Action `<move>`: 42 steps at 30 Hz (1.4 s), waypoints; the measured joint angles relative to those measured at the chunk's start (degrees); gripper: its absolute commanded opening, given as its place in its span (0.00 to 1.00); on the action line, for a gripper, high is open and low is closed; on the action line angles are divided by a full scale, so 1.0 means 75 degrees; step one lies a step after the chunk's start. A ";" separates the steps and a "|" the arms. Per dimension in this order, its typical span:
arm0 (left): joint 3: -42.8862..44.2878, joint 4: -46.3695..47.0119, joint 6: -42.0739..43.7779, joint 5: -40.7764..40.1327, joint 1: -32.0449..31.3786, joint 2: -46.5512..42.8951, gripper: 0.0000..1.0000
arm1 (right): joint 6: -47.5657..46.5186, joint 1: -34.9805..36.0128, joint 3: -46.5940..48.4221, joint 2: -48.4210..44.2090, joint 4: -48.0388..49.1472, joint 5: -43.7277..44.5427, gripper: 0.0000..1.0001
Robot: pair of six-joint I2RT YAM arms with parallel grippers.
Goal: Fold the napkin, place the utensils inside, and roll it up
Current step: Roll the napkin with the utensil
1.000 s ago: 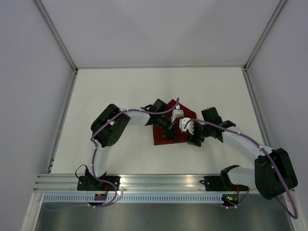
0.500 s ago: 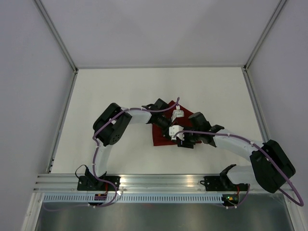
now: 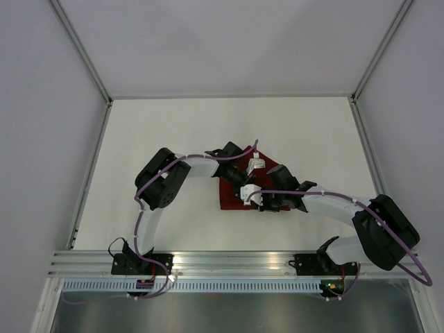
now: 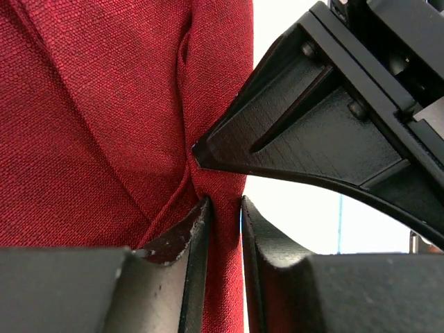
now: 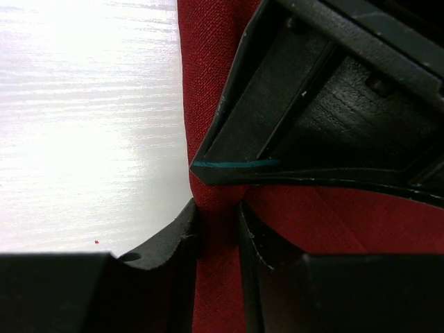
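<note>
The dark red napkin (image 3: 227, 199) lies crumpled mid-table under both wrists. In the left wrist view a raised fold of the napkin (image 4: 90, 125) stands between the fingers of my left gripper (image 4: 223, 208). Its jaws are slightly apart, and a sliver of light shows beside the right finger. My right gripper (image 5: 218, 215) pinches the same fold of napkin (image 5: 208, 83) from the opposite side, cloth filling its gap. From above, the left gripper (image 3: 244, 189) and right gripper (image 3: 258, 198) meet tip to tip. The utensils are hidden.
The white table (image 3: 166, 139) is walled by grey panels with metal frame posts at the sides. An aluminium rail (image 3: 229, 260) with both arm bases runs along the near edge. Each wrist view is crowded by the other arm's black finger (image 4: 312, 132).
The right arm swung left and in over the napkin, and its jaws closed onto the fold. The left jaws, shut before, have loosened a little.
</note>
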 measured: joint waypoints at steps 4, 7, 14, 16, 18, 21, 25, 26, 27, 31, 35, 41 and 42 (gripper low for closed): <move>0.0000 -0.0041 -0.0023 -0.0012 0.0026 -0.0041 0.32 | -0.0023 -0.0003 0.0079 0.0099 -0.0087 -0.0026 0.23; -0.0015 -0.0073 -0.0052 -0.0152 0.0052 -0.0143 0.32 | -0.0035 -0.0012 0.0291 0.0297 -0.0318 -0.0111 0.22; -0.0612 0.0414 -0.0385 -0.0883 0.0350 -0.0970 0.31 | -0.0181 -0.0090 0.1294 0.1174 -0.1268 -0.0516 0.20; -0.0994 0.0734 -0.0606 -0.1276 0.0525 -0.1411 0.31 | -0.0280 -0.0187 0.1679 0.1512 -0.1652 -0.0746 0.20; -0.1364 0.1084 -0.0845 -0.1719 0.0743 -0.1830 0.30 | -0.0344 -0.0294 0.2011 0.1813 -0.2008 -0.0968 0.19; -0.2022 0.1816 -0.1274 -0.2570 0.1174 -0.2541 0.31 | -0.0507 -0.0507 0.2547 0.2273 -0.2649 -0.1335 0.19; -0.2973 0.2742 -0.1845 -0.3826 0.1670 -0.3468 0.31 | -0.0781 -0.0749 0.3439 0.3054 -0.3710 -0.1769 0.19; -0.3182 0.3028 -0.1953 -0.4103 0.1714 -0.3663 0.31 | -0.0845 -0.0801 0.3687 0.3267 -0.4010 -0.1859 0.19; -0.3459 0.3311 -0.2075 -0.4418 0.1740 -0.3908 0.31 | -0.0927 -0.0860 0.3993 0.3538 -0.4363 -0.1970 0.19; -0.4555 0.4444 -0.2279 -0.5654 0.1559 -0.4989 0.29 | -0.1102 -0.1040 0.5027 0.4465 -0.5549 -0.2296 0.19; -0.5348 0.5295 -0.2107 -0.7050 0.0868 -0.5951 0.30 | -0.1166 -0.1265 0.5791 0.5214 -0.6443 -0.2658 0.20; -0.6062 0.6067 -0.0944 -0.8451 -0.0705 -0.6688 0.29 | -0.1137 -0.1492 0.6266 0.5764 -0.7020 -0.3045 0.19; -0.6132 0.6140 -0.0726 -0.8617 -0.0944 -0.6697 0.30 | -0.1122 -0.1513 0.6304 0.5805 -0.7067 -0.3077 0.19</move>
